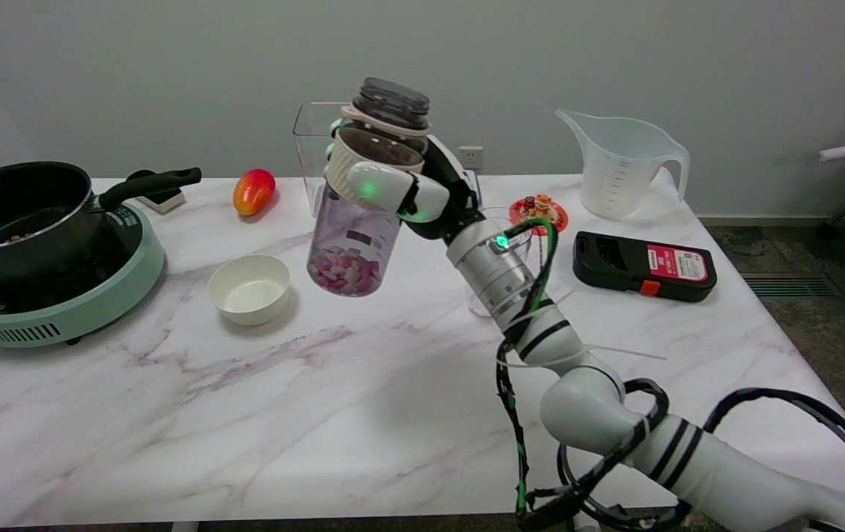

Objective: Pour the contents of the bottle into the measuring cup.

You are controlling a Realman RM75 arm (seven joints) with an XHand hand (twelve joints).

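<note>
My right hand (pixel 393 191) grips a clear bottle (pixel 358 235) around its upper body and holds it high above the table. The bottle leans a little, its dark open neck (pixel 393 100) tipped up and to the right. Pink and white pieces (pixel 345 270) lie in its bottom. A large translucent measuring cup (pixel 618 168) with spout and handle stands upright at the back right, well clear of the hand. A small clear cup (pixel 527 238) stands just behind my forearm, which hides most of it.
A white bowl (pixel 249 288) sits below and left of the bottle. A tall clear square container (pixel 313 159) stands behind the bottle. At the left is a black pot (pixel 20 210) on a green cooker (pixel 68 299). A mango (pixel 253 191) lies at the back left, and a red coaster (pixel 541 212) and black device (pixel 644 266) lie to the right.
</note>
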